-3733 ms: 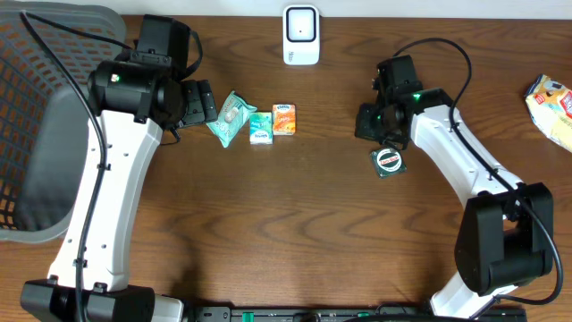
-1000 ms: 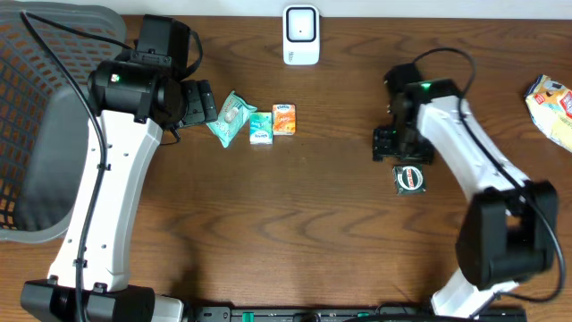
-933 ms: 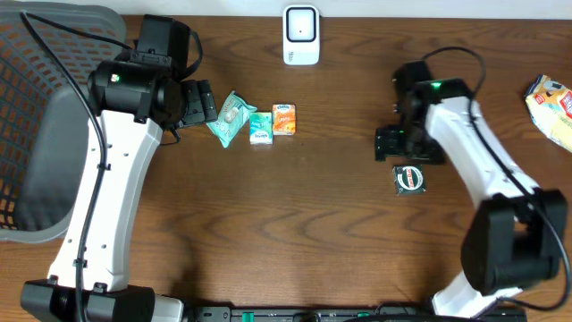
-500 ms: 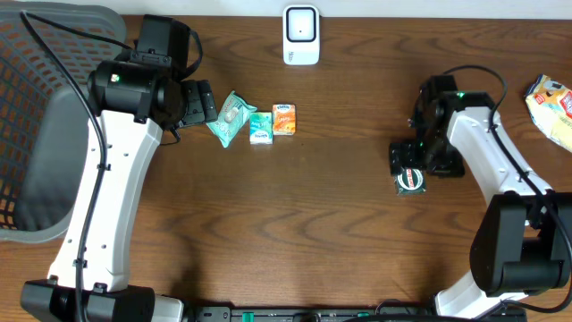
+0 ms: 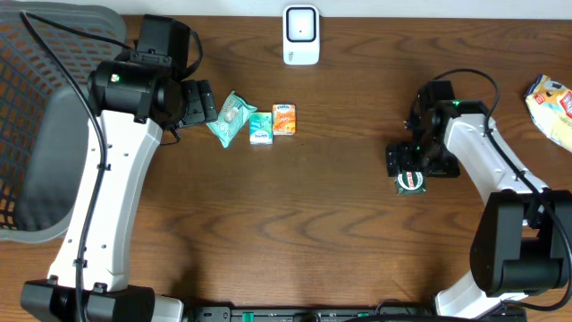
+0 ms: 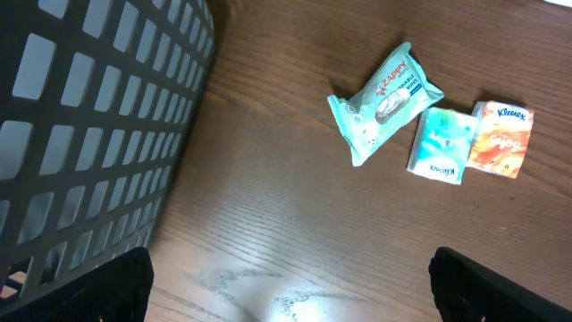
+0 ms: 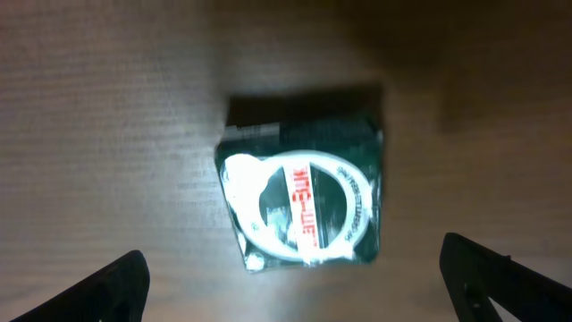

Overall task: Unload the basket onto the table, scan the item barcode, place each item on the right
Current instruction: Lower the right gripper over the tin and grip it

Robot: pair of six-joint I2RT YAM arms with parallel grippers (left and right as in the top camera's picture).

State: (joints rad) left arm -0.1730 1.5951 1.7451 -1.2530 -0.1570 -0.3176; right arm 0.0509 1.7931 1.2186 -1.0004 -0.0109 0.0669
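Green packet (image 7: 304, 210) | small, flat, light; wrapper likely slick and crinkly; best pinched across two opposite edges | right gripper (image 7: 308, 286) spread wide, straddling the packet, holding nothing; packet lies flat on the table (image 7: 107, 107) directly beneath it | left gripper (image 6: 290, 277) wide too, empty; white scanner (image 5: 301, 36) well apart

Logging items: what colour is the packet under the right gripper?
Dark green packet, white ring; clearest in right wrist view.

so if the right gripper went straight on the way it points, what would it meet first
Likely the dark green packet, which sits centred below the right gripper with its jaws open; the gap to it is unclear.
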